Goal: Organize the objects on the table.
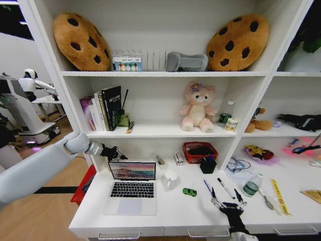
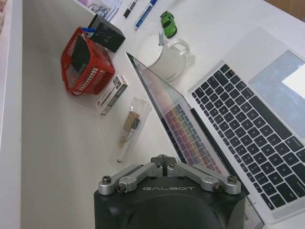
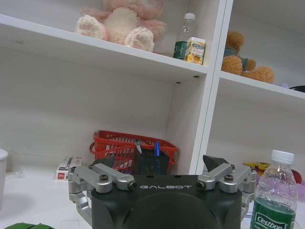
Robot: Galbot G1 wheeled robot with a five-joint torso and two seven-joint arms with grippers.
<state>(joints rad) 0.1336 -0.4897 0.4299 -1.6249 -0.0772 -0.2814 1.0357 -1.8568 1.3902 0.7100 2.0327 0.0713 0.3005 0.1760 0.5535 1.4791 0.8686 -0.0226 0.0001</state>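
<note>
The table (image 1: 175,211) is carrying the open laptop (image 1: 132,188), my clenched left claw (image 1: 114,153) hovering behind its screen. My right claw (image 1: 226,200) is spreading wide beside the pens (image 1: 225,188), near the toy car (image 1: 189,192).

On the table (image 1: 165,211), the mug (image 1: 170,179) stands between laptop (image 1: 131,188) and toy car (image 1: 189,192)

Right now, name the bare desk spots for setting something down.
Free: the white desk strip in front of the tiny green toy car, between the open silver laptop and the right claw. Crowded: around the red mesh basket and pens.
</note>
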